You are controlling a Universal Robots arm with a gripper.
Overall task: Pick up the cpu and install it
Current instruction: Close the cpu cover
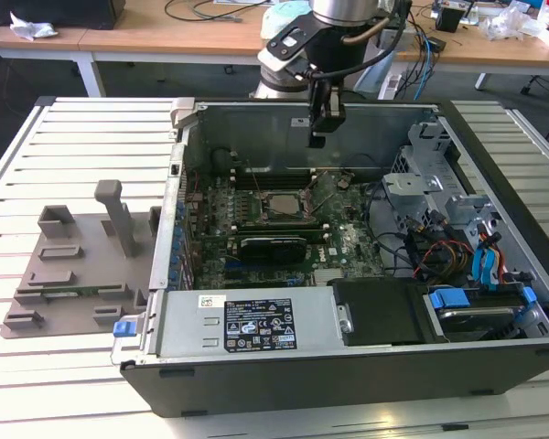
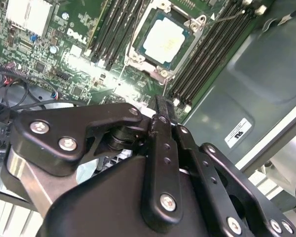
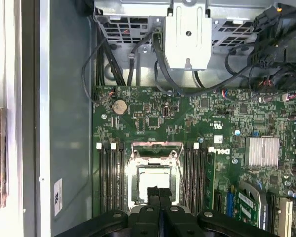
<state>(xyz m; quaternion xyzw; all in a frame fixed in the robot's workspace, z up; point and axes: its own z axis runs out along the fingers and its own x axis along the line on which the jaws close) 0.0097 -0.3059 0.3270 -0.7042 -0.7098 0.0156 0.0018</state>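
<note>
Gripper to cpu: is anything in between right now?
Nothing. In the exterior view the gripper hangs shut, clear of the cpu, and the stretch between them is bare.

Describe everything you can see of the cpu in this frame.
The cpu is a flat square chip with a pale silvery metal top. It lies level inside the motherboard socket, whose metal frame surrounds it, between the memory slots. Nothing grips it; the gripper hangs above it, apart, fingers shut.
</note>
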